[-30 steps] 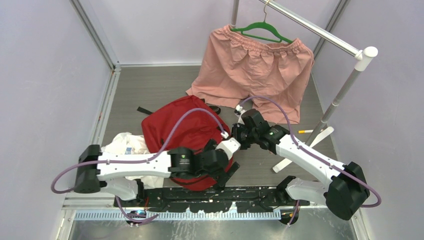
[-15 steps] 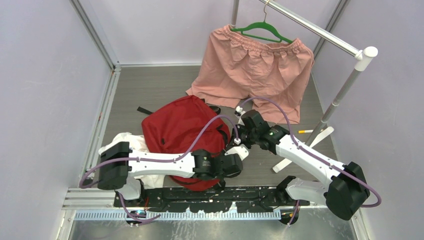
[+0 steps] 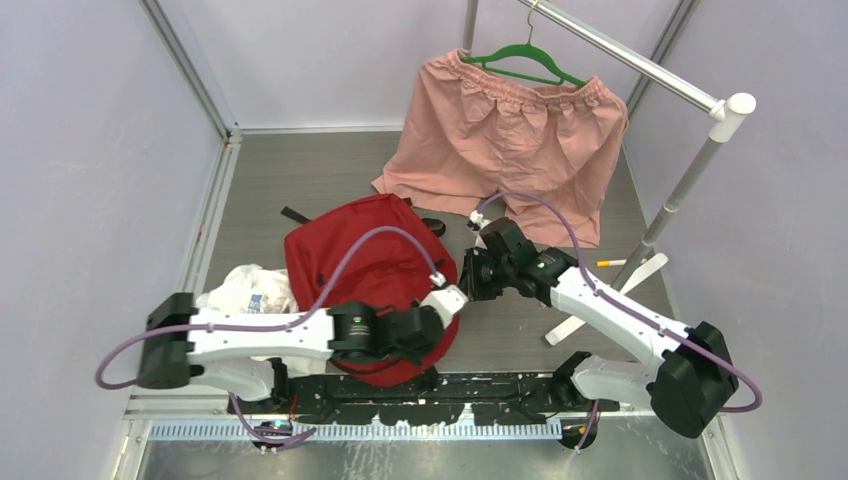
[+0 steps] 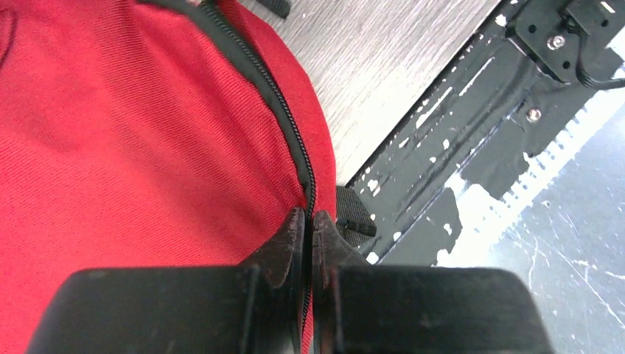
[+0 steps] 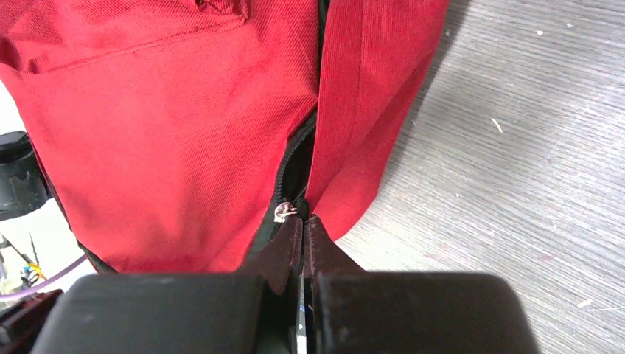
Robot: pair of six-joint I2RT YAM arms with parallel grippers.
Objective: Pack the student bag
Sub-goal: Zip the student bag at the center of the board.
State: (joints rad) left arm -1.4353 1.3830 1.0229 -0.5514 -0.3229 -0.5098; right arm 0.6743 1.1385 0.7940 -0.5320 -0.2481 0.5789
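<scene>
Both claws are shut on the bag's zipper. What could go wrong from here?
The left claw pinches only a thin edge of the student bag at its zipper; the fabric may slip out when pulled. The right claw closes beside the zipper pull, so it may hold cloth, not the pull.

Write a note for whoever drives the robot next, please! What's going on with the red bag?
The left gripper: jaws shut on the black zipper at the near edge of the student bag.
The right gripper: jaws shut on the bag's zipper line, right at the small metal slider.
The bag lies on the table, between the white plastic bag and the pink shorts.
Done: both arms have hold of the zipper; a short dark gap shows by the slider.
Left: probably pull it open and pack. What to pack is not clear, and the bag's inside is hidden.
</scene>
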